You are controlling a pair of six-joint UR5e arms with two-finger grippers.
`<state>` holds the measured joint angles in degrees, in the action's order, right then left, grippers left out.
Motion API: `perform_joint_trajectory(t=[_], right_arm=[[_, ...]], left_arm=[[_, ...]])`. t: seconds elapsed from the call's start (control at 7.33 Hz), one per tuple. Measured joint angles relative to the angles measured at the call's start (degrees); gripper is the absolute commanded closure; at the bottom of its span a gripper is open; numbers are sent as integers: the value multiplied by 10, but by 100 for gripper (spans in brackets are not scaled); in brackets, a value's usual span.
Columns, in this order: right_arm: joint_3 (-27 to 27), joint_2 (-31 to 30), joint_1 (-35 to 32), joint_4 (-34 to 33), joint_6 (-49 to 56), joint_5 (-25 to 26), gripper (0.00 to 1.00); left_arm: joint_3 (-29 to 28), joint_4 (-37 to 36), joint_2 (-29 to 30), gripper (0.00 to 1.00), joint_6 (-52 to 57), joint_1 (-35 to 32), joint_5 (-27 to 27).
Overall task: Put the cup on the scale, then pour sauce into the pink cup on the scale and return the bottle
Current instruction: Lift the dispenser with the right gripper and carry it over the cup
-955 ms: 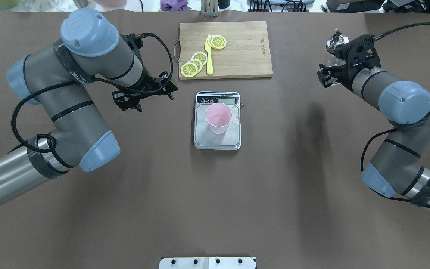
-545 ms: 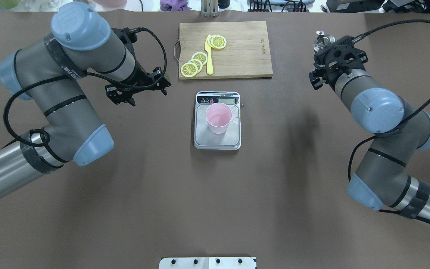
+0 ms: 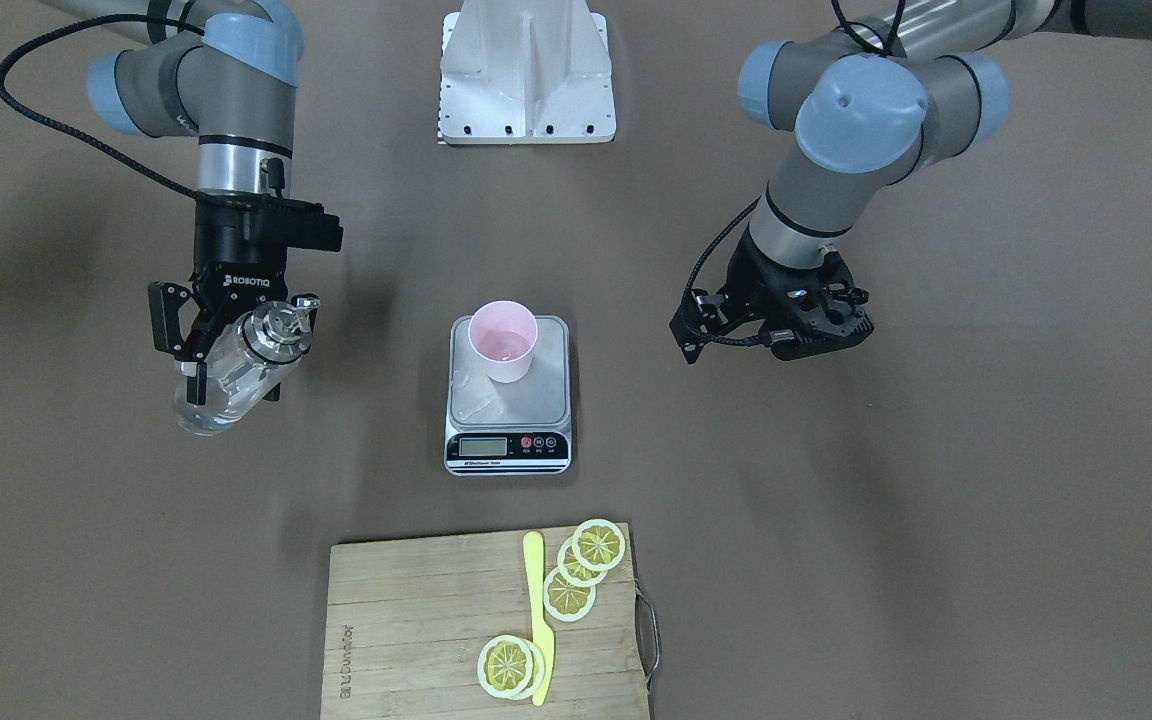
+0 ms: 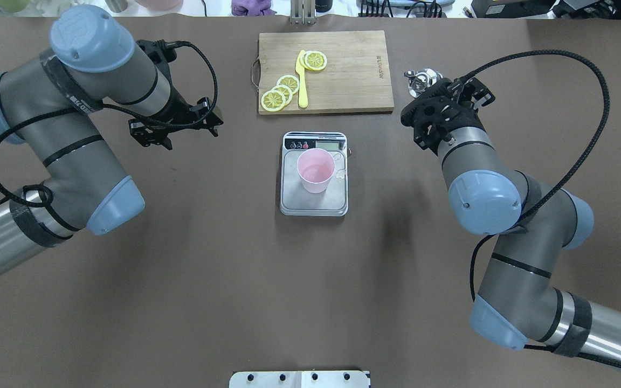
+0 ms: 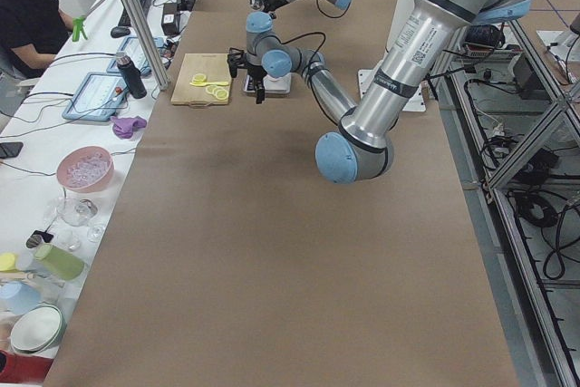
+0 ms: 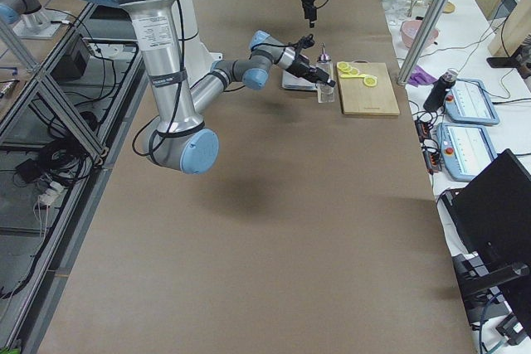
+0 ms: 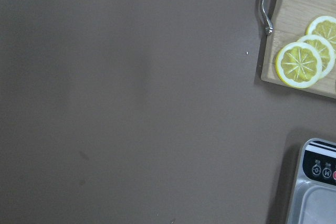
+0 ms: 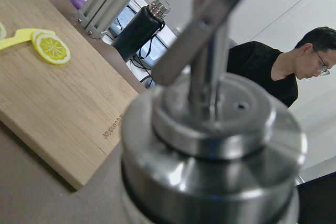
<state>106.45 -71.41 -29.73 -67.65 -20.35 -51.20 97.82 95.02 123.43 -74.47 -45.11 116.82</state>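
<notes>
The pale pink cup (image 4: 316,170) stands upright on the scale (image 4: 301,200) at mid-table; it also shows in the front view (image 3: 503,341). My right gripper (image 3: 231,385) is shut on the clear glass bottle (image 3: 219,390), which is tilted, to the right of the scale and just off the cutting board's right edge. Its silver cap (image 4: 421,78) shows past the wrist and fills the right wrist view (image 8: 210,145). The bottle is held up clear of the table. My left gripper (image 4: 176,134) is open and empty, left of the scale.
A wooden cutting board (image 4: 348,70) with lemon slices (image 4: 281,91) and a yellow knife (image 4: 301,81) lies behind the scale. The left wrist view shows the board's corner (image 7: 273,72) and the scale's corner (image 7: 320,182). A white mount plate (image 4: 299,379) sits at the near edge.
My right arm has carried the bottle from the far right in toward the cutting board's right edge. My left arm has drawn back to the left, away from the scale. The cup has not moved.
</notes>
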Motion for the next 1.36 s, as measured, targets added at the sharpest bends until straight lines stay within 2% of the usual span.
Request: perform_joint_trajectory(t=[0.27,0.68,0.95,1.09,1.36], right_arm=[[0,5,30,-1,13,29,100],[-5,4,56,-15,132,88,100],[-7,13,65,-81,192,145,100],[-7,25,70,-119,201,163,100],[-23,41,82,-153,205,189,100]], left_arm=[[0,1,-3,2,1,0,0],[0,1,-6,2,3,-1,0],[-1,2,-8,2,11,-1,0],[0,2,-9,2,13,-1,0],[-1,2,-11,2,17,-3,0]])
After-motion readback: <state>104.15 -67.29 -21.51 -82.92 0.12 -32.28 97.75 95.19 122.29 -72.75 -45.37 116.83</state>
